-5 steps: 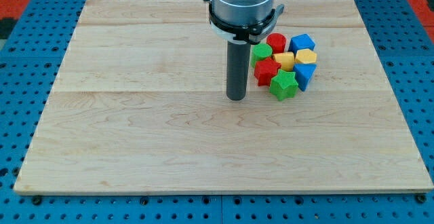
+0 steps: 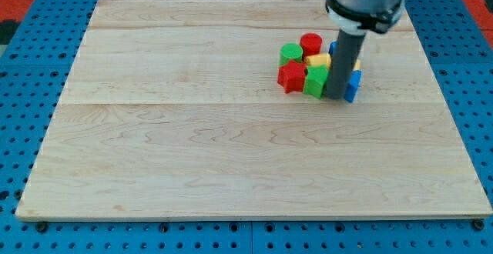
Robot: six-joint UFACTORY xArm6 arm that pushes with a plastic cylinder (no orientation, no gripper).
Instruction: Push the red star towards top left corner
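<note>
**Red star barely started on its way to the far left corner**

Fingers are absent on this arm: it ends in a plain rod, so nothing opens, closes or holds. My tip [image 2: 337,98] sits low at the right side of the block cluster, touching or just beside the green star [image 2: 313,82] and in front of the blue block [image 2: 352,87]. The red star [image 2: 291,76] lies at the cluster's left edge, on the right half of the desk [image 2: 154,154], well apart from the far left corner. Nearly the whole push remains, I judge. A green cylinder [image 2: 291,53], red cylinder [image 2: 311,43] and yellow block [image 2: 319,60] crowd behind it.
</note>
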